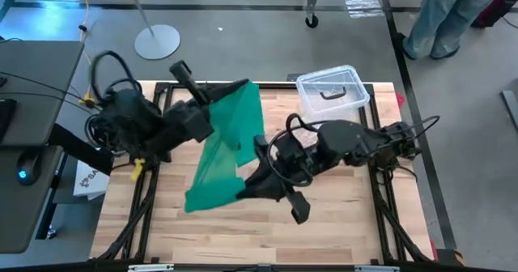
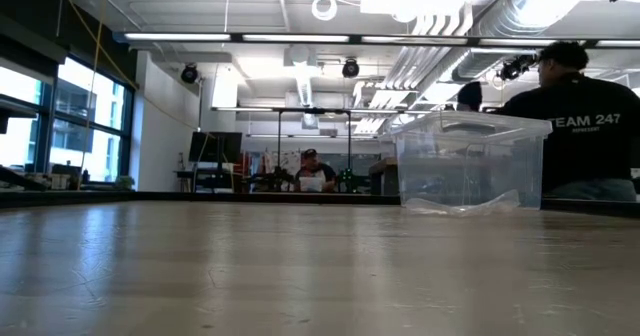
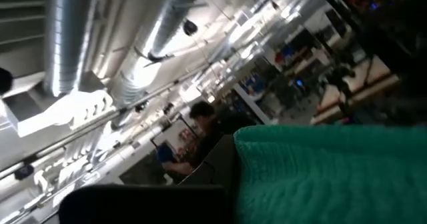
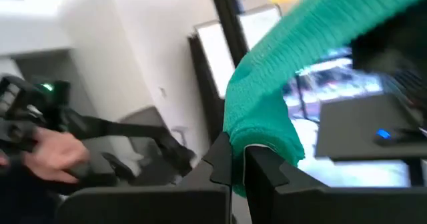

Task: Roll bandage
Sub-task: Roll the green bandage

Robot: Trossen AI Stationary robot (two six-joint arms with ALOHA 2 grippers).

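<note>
Both end effectors clamped on bandage (image 1: pixel 229 142)

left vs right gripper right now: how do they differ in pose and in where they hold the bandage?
The left gripper holds the green bandage at its upper end, toward the table's far side; the right gripper holds it lower, near the bottom end, closer to the table's front. The left gripper reaches in from the left, the right gripper from the right. Shared: both are shut on the bandage and raised off the table, out of the low view.
</note>
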